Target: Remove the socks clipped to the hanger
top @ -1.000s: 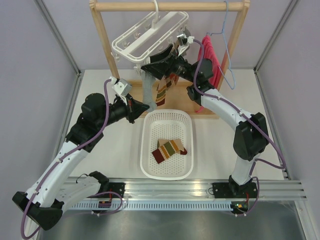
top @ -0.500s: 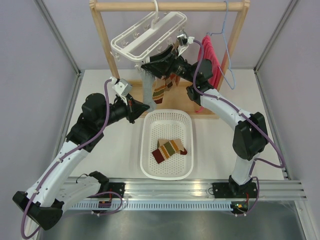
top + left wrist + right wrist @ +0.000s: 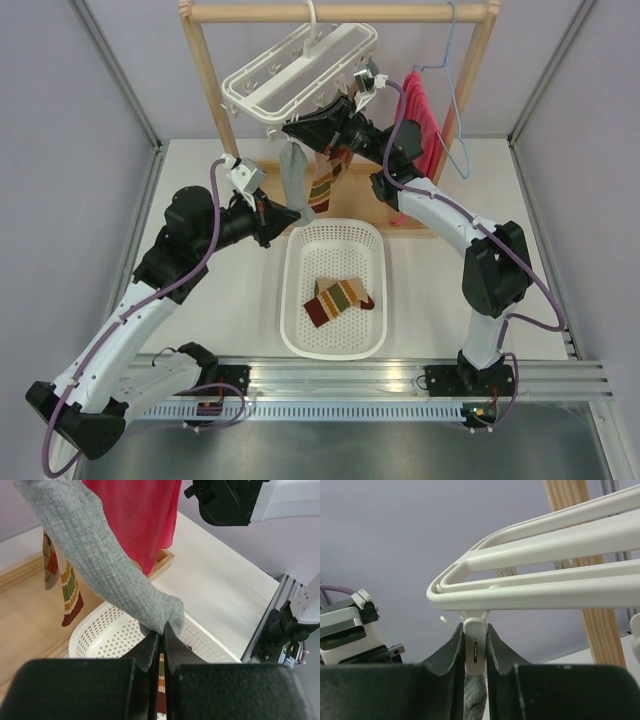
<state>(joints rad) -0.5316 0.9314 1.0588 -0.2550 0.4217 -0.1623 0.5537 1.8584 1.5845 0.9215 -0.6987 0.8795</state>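
Step in hand: freeing the grey sock (image 3: 100, 565). Left gripper (image 3: 161, 636) clamped shut on the sock's toe end, drawing it taut down toward the white basket (image 3: 292, 300). The sock's top runs up to a clip (image 3: 474, 664) under the white hanger (image 3: 300, 62), which hangs by its hook from the wooden rack (image 3: 340, 12). Right gripper (image 3: 475, 647) closed on that clip, jaws pinching its sides. Whether the clip's mouth has let go of the fabric I cannot tell; the fingers hide it. Next move, as I judge it: right gripper opens off the clip while the left keeps hold of the sock near the basket, where one striped sock (image 3: 338, 298) lies. Nearby: a patterned sock (image 3: 322, 188) hangs just beside the grey one and could snag. Red towel (image 3: 415, 120) and blue wire hanger (image 3: 455, 90) off to the right, apart from the work.
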